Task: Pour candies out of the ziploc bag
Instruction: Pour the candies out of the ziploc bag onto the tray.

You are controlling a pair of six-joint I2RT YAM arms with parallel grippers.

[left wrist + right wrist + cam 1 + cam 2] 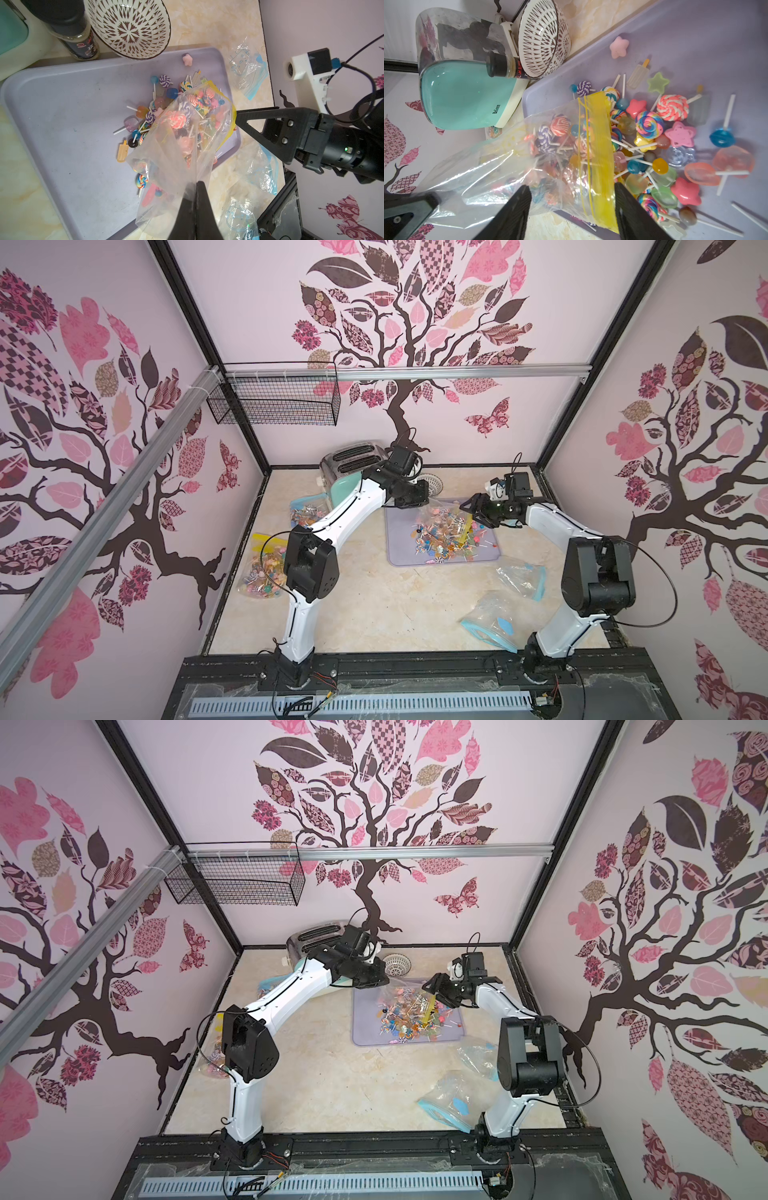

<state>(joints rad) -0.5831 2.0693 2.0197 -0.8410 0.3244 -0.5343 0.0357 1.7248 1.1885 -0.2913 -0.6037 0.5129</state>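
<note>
A clear ziploc bag (182, 145) with a yellow zip strip (598, 145) hangs tilted over the lilac tray (62, 104), its mouth low on the candy pile. My left gripper (196, 182) is shut on the bag's closed bottom edge and holds it up. Several candies (654, 145), coloured lollipops and stars, lie heaped on the tray at the mouth, and more are still inside the bag. My right gripper (573, 189) is open, its fingers wide apart on either side of the bag's mouth end. In both top views the bag (436, 516) (399, 996) hangs between the two grippers.
A teal toaster (345, 472), a patterned bowl (128, 29) and a dark-capped bottle (76, 39) stand behind the tray. Two empty bags (521, 576) (490, 618) lie at the front right. Two full candy bags (307, 510) (262, 572) lie left. A wire basket (274, 400) hangs on the wall.
</note>
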